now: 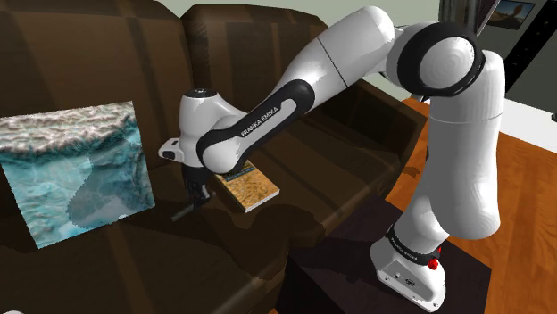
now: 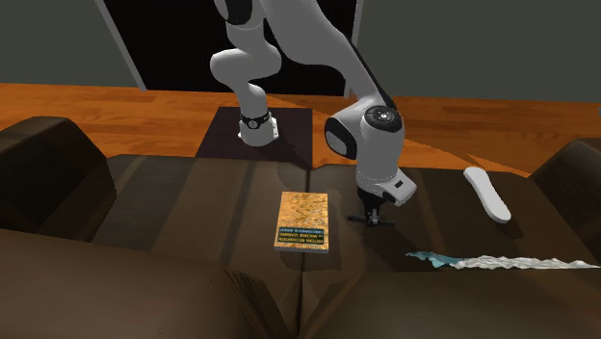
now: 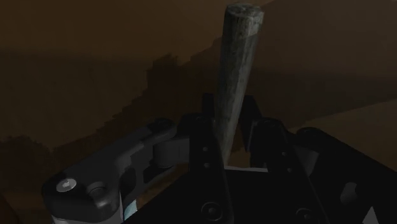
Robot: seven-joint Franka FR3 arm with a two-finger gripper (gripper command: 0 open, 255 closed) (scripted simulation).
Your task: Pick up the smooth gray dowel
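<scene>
Gray dowel [image 3: 234, 83] sits between the gripper [image 3: 236, 137] fingers, which are set narrow and clasp it near one end; the rest sticks out past the fingertips. In the shoulder view the dowel [image 1: 182, 212] is low over the brown sofa [image 1: 339, 169] seat, poking out toward that view's left from under the gripper [image 1: 192, 198]. Second exterior view: dowel [image 2: 370, 221] level under the gripper [image 2: 371, 214], just above the seat. Book [image 2: 301, 221] lies flat on the seat just beside the gripper. Blue-white panel [image 1: 76, 169] leans on the backrest, near. White curved object [image 2: 486, 193] lies further along the seat.
</scene>
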